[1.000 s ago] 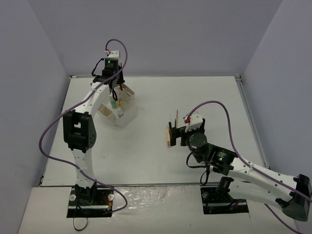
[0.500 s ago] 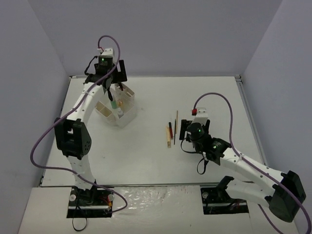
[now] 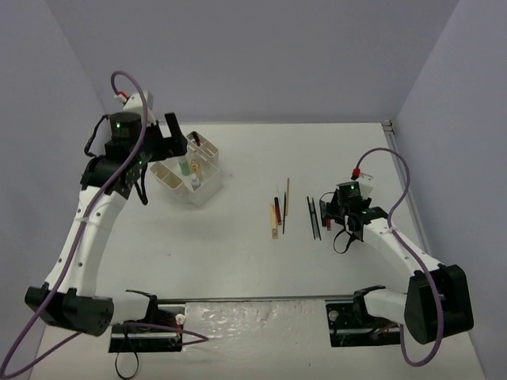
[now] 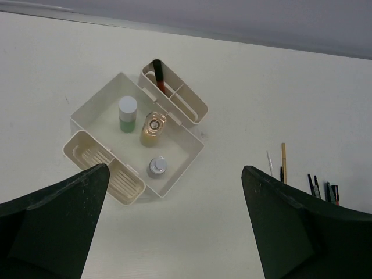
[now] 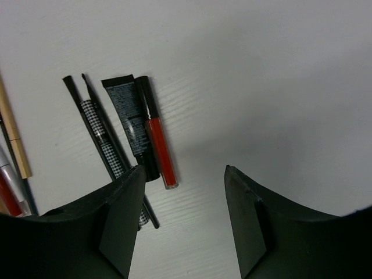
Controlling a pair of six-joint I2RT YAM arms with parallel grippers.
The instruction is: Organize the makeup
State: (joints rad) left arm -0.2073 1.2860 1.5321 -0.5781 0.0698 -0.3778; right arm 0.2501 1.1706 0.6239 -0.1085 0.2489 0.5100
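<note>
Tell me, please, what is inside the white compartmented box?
The white box holds a pale green bottle, gold bottle and grey bottle, all upright, in its middle compartment. A red-and-black stick leans in one side compartment, its lower end hidden by the wall. The ribbed side tray shows nothing.

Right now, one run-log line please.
left arm: jaws open, near box | right arm: jaws open, by red gloss | boxed: three bottles, red stick | other sticks unboxed

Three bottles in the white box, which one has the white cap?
The pale green bottle: white cap, green body. The gold bottle has a clear-gold top; the grey bottle, lowest in the left wrist view, is grey all over.
</note>
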